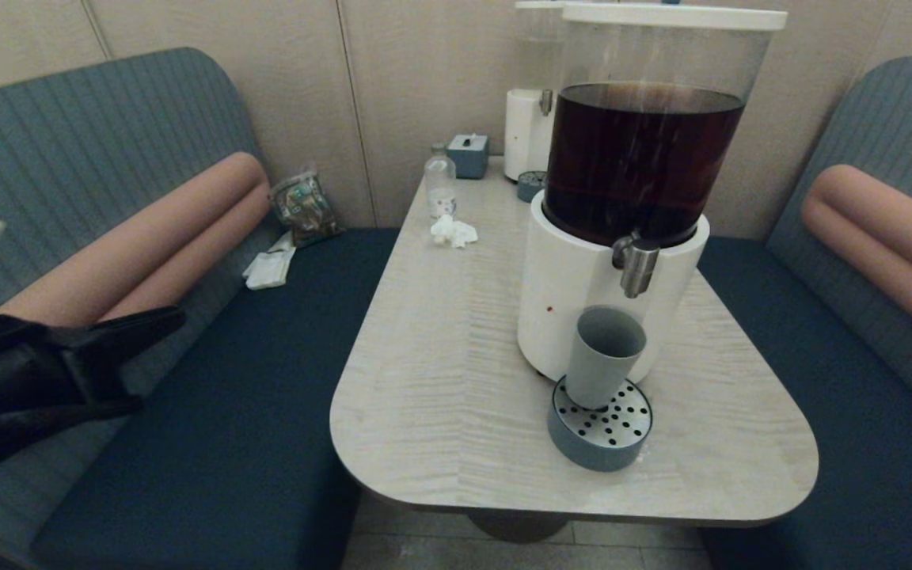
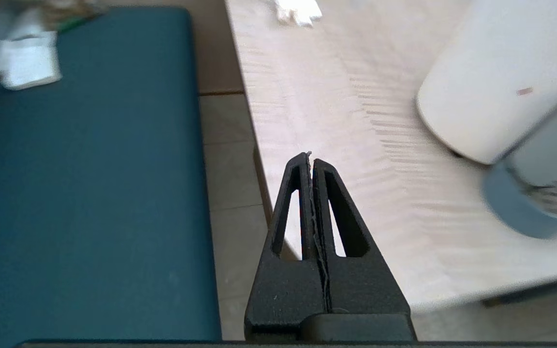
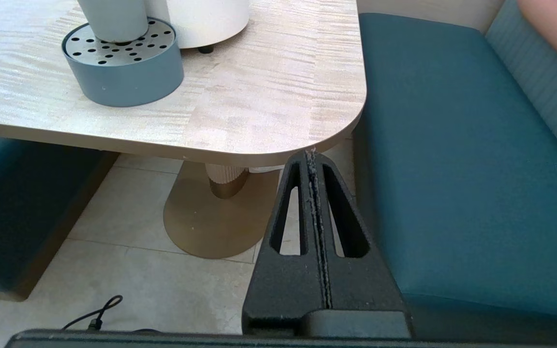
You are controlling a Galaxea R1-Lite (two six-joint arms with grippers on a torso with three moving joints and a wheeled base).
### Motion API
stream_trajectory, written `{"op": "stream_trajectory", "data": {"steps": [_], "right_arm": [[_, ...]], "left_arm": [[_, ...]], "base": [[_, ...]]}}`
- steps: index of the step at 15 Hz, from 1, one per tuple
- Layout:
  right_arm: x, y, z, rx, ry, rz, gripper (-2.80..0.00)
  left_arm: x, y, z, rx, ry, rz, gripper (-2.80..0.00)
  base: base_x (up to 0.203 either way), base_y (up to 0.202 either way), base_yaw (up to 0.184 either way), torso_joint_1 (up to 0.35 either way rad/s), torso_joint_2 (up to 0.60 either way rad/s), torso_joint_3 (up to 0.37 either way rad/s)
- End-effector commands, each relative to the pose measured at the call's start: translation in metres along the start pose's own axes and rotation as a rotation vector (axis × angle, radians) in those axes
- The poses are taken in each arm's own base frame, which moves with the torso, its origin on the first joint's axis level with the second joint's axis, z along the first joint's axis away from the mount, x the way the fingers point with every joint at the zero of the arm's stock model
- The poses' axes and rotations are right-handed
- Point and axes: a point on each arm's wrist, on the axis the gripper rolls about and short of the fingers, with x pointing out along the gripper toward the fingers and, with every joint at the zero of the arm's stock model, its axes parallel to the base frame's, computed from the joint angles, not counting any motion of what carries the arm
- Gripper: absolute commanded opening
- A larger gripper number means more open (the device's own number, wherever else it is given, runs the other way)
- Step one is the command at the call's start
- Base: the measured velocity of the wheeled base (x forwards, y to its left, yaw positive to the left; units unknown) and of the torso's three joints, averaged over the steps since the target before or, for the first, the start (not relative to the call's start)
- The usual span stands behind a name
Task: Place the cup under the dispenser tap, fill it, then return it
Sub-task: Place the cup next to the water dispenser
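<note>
The grey-green cup (image 1: 605, 356) stands upright and looks empty on the perforated top of the round blue-grey drip tray (image 1: 600, 431), right below the steel dispenser tap (image 1: 636, 267) of the large dispenser (image 1: 646, 158) with dark brown liquid. The cup (image 3: 111, 17) and tray (image 3: 124, 72) also show in the right wrist view. My left gripper (image 1: 180, 315) hangs shut and empty over the left bench, well apart from the cup; its tip (image 2: 311, 157) points at the table's left edge. My right gripper (image 3: 311, 153) is shut and empty, low beside the table's near right corner, outside the head view.
A smaller white dispenser (image 1: 531, 119), a tissue box (image 1: 469, 154), a small bottle (image 1: 440, 186) and a crumpled tissue (image 1: 454, 231) sit at the table's far end. Blue benches flank the table (image 1: 440, 396); a bag (image 1: 304, 207) and napkins (image 1: 270, 267) lie on the left one.
</note>
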Motion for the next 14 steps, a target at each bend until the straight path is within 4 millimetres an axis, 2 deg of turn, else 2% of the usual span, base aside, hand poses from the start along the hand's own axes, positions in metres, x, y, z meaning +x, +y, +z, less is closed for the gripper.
{"op": "stream_trajectory", "data": {"steps": [1,3,7,9,14], "right_arm": [[0.000,0.000,0.000,0.000,0.001,0.001,-2.80],[0.000,0.000,0.000,0.000,0.001,0.000,-2.80],[0.000,0.000,0.000,0.000,0.001,0.000,-2.80],[0.000,0.000,0.000,0.000,0.001,0.000,-2.80],[0.000,0.000,0.000,0.000,0.000,0.000,-2.80]], "left_arm": [[0.072,0.015,-0.034,-0.002,0.100,-0.036,-2.80],[0.100,0.008,-0.047,0.036,0.058,-0.097,-2.80],[0.130,-0.029,-0.075,0.079,-0.042,-0.209,-2.80],[0.136,-0.051,-0.088,0.086,-0.070,-0.253,-2.80],[0.136,-0.102,-0.104,0.070,-0.082,-0.312,-2.80]], "base": [[0.000,0.000,0.000,0.000,0.00,0.000],[0.000,0.000,0.000,0.000,0.00,0.000],[0.000,0.000,0.000,0.000,0.00,0.000],[0.000,0.000,0.000,0.000,0.00,0.000],[0.000,0.000,0.000,0.000,0.00,0.000]]}}
